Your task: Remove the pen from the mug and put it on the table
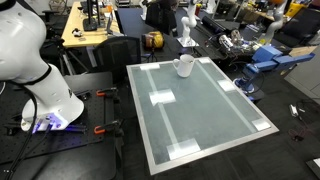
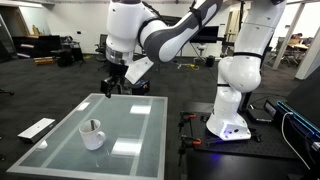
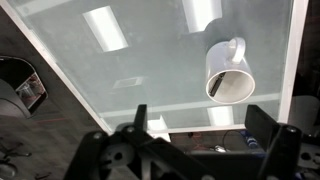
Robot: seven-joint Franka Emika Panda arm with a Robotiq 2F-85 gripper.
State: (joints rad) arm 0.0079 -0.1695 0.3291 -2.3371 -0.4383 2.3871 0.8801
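One white mug w/ dark pen inside, on glossy table; Robotiq gripper hovers apart, jaws spread, empty.

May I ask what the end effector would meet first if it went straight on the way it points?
Most likely the bare top of the table, not the mug, which sits off to one side in the wrist view. The open end effector points down; depth is uncertain.

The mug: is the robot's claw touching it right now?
Apart. In an exterior view the gripper hangs in the air near the far edge of the table, with bare tabletop plainly showing between it and the mug.
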